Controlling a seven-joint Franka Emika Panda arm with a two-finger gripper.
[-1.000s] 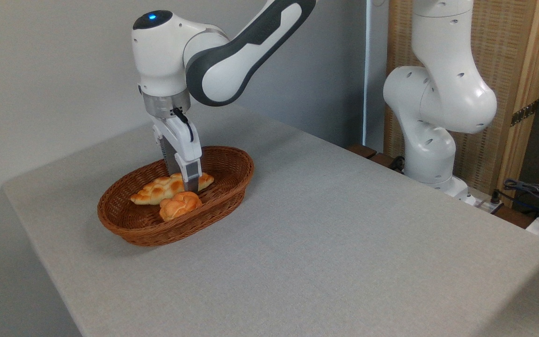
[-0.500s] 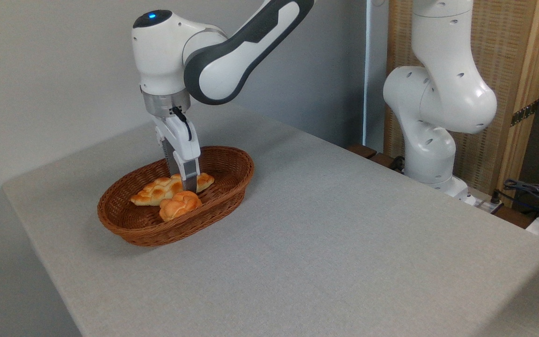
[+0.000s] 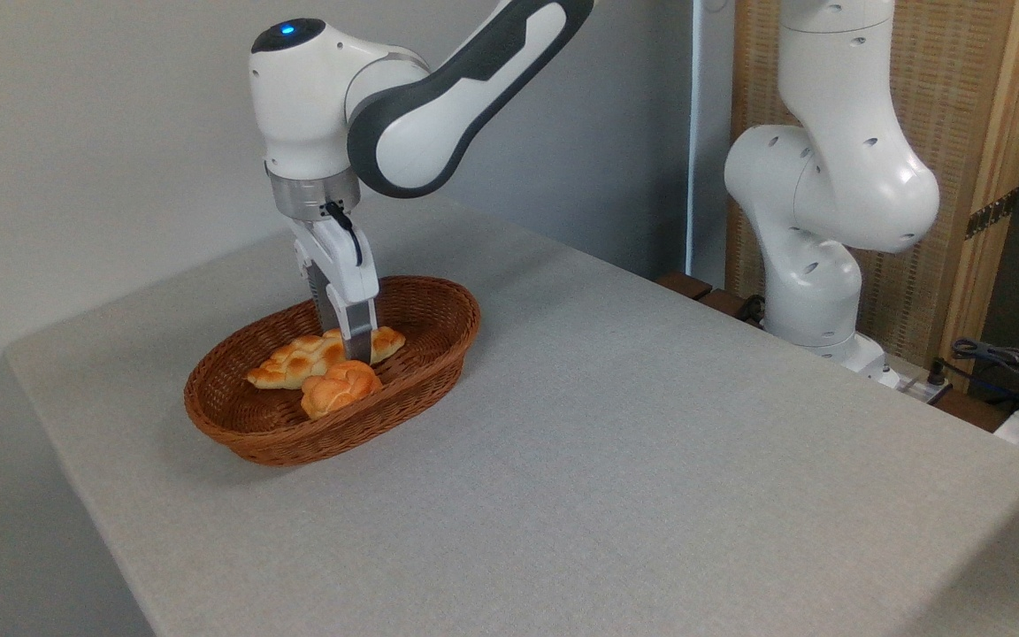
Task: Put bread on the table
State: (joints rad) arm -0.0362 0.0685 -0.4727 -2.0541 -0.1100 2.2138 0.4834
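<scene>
The braided loaf (image 3: 315,356) lies inside the oval wicker basket (image 3: 439,305), its long axis running from lower left to upper right, with a small round knotted bun (image 3: 340,387) just in front of it and touching or nearly touching its near side. The gripper (image 3: 352,347) points straight down into the basket, and its near finger stands across the loaf toward the loaf's right end; the far finger is hidden behind it, so the fingers appear to straddle the bread, but whether they are pressed onto it or merely set around it cannot be told from this angle. The step in hand looks like the grasp itself: the bread has not left the basket, so the task is at an early stage. The next move would call for a firm pinch across the loaf's width, then a straight lift high enough to clear the basket's rim, taking care that the bun is not dragged along, and a carry over to a bare stretch of the grey cloth-covered table (image 3: 651,425) before lowering and letting go. Gripped off-centre, the loaf may tilt as it rises. No brand, label or writing can be read anywhere; the only marking is a blue light on top of the arm's wrist joint (image 3: 284,31)
</scene>
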